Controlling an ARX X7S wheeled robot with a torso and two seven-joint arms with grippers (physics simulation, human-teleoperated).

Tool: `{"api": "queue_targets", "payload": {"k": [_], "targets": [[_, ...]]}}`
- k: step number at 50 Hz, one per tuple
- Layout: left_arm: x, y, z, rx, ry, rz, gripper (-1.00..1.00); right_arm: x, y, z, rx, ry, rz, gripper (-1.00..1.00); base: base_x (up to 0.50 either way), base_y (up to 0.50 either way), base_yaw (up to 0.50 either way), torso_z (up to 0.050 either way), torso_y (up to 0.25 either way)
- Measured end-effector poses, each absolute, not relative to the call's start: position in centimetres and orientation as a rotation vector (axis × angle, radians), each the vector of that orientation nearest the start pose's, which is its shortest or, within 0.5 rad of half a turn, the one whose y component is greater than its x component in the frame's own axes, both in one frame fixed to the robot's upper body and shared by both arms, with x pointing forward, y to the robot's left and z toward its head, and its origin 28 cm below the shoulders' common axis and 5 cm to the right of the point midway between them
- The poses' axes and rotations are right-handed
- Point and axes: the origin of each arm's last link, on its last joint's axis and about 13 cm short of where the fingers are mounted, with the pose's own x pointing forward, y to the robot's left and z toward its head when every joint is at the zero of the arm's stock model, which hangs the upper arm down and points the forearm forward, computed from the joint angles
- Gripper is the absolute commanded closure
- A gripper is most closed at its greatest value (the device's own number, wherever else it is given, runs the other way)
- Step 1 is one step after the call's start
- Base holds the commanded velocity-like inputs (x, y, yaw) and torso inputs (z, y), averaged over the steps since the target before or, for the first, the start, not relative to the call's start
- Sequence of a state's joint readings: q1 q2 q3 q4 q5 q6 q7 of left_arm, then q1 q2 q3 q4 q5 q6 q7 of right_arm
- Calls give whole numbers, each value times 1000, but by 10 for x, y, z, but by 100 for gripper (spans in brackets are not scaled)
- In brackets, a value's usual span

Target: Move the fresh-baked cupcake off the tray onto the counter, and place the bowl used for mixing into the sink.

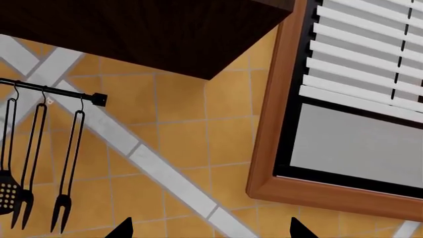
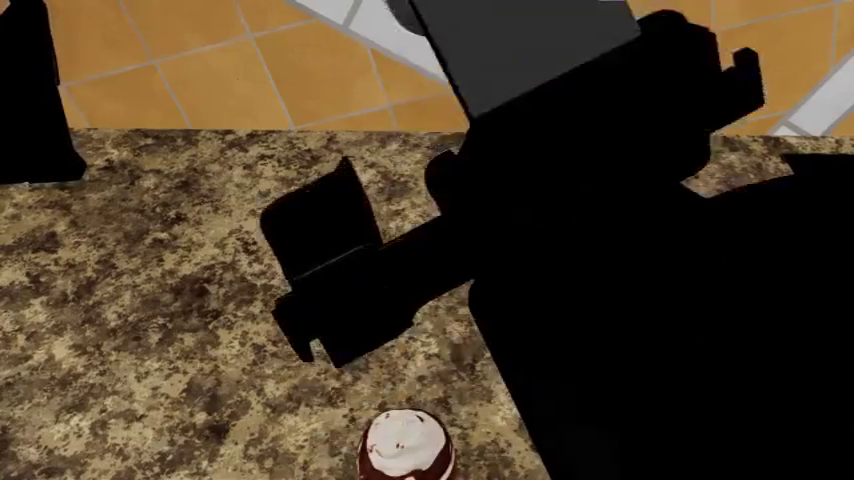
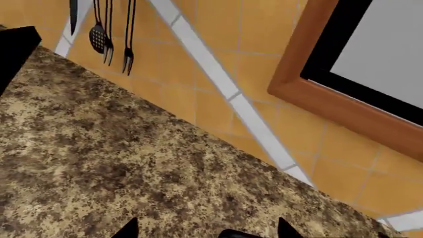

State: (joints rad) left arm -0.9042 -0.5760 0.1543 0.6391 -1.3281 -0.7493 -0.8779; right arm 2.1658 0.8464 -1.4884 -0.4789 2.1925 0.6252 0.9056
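The cupcake (image 2: 407,445), with white frosting and a red-brown wrapper, stands upright on the speckled counter (image 2: 147,300) at the near edge of the head view. Black arm parts (image 2: 574,250) fill the right of that view, and a forked black end (image 2: 327,280) hangs above the counter beyond the cupcake. My left gripper (image 1: 211,230) is open with nothing between its fingertips and faces the tiled wall. My right gripper (image 3: 208,230) is open low over the counter (image 3: 119,148). The bowl and the sink do not show.
A rail of hanging black utensils (image 1: 39,148) is on the orange tiled wall, also seen as utensils (image 3: 109,34) from the right wrist. A wood-framed window (image 1: 357,124) and a dark upper cabinet (image 1: 145,29) are above. A black object (image 2: 27,90) stands at the counter's back left.
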Motion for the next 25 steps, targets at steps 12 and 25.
{"api": "queue_targets", "payload": {"k": [12, 25], "targets": [[226, 216, 293, -216, -316, -127, -100, 143, -93, 410, -315, -76, 310, -100, 0, 0, 0, 0, 0], [225, 216, 292, -210, -317, -127, -100, 121, -101, 411, -292, -174, 244, -100, 0, 0, 0, 0, 0]]}}
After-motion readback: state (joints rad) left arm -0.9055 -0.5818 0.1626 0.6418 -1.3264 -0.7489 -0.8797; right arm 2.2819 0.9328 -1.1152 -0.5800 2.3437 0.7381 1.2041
